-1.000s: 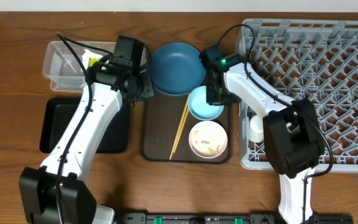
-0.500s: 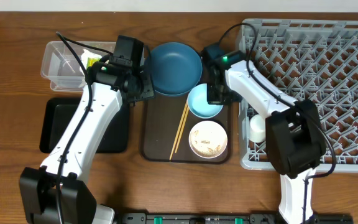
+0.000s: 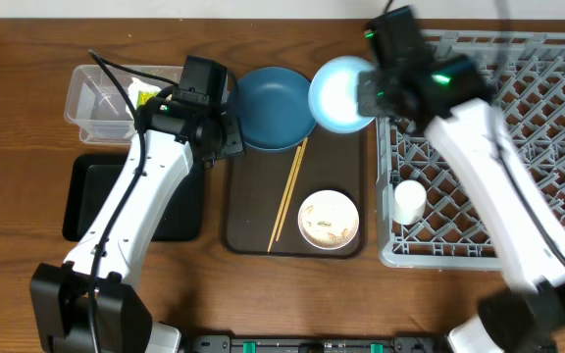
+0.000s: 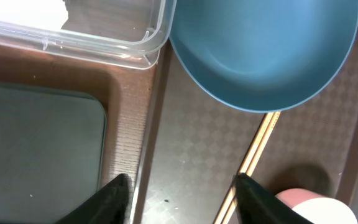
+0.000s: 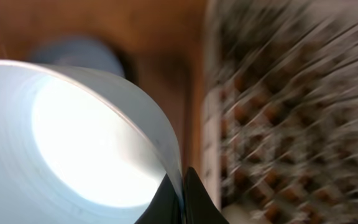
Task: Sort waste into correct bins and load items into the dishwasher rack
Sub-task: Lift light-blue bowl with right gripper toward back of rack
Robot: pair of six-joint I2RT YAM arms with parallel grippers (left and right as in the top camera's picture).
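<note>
Right gripper pinches the rim of the light blue bowl, held mouth-up between the dark blue plate and the far-left corner of the dishwasher rack. Chopsticks lie on the brown tray, long axis running near-left to far-right. Left gripper spread, empty. Surface: wooden table.
</note>
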